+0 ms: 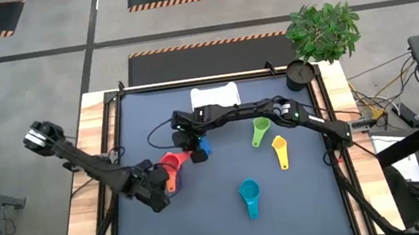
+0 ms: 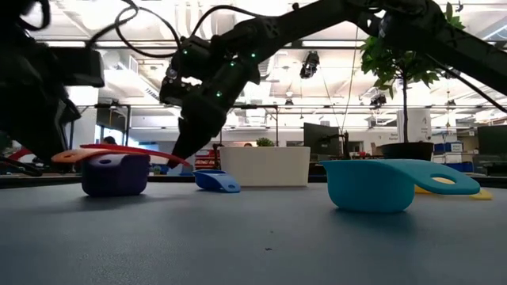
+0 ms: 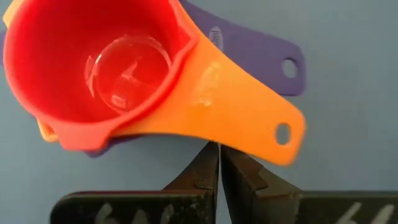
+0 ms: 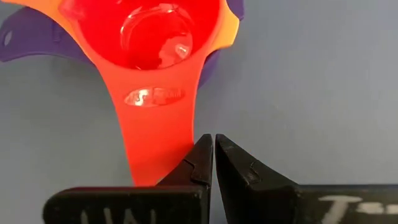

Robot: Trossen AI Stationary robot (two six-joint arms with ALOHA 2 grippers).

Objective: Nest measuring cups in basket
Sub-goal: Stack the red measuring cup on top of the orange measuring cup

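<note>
Dark desk mat (image 1: 231, 220), lab clutter behind. Both my end effectors are fully closed and empty. Left end effector (image 3: 219, 163) sits just beside the orange cup's handle (image 3: 249, 109); right end effector (image 4: 212, 155) is at the tip of the red cup's handle (image 4: 155, 124), contact unclear. Between them: the red cup (image 1: 172, 162) nested in orange, nested in purple (image 2: 116, 174), a stack on the desk, not in the basket (image 1: 215, 96). Blue cup (image 1: 202, 146) lies just beside it; green (image 1: 260, 131), yellow (image 1: 280, 151) and teal (image 1: 250, 195) are scattered well apart. Looks like mid-nesting, squaring up handles. Next call: open, grab blue, add it, then shift the stack to the basket.
</note>
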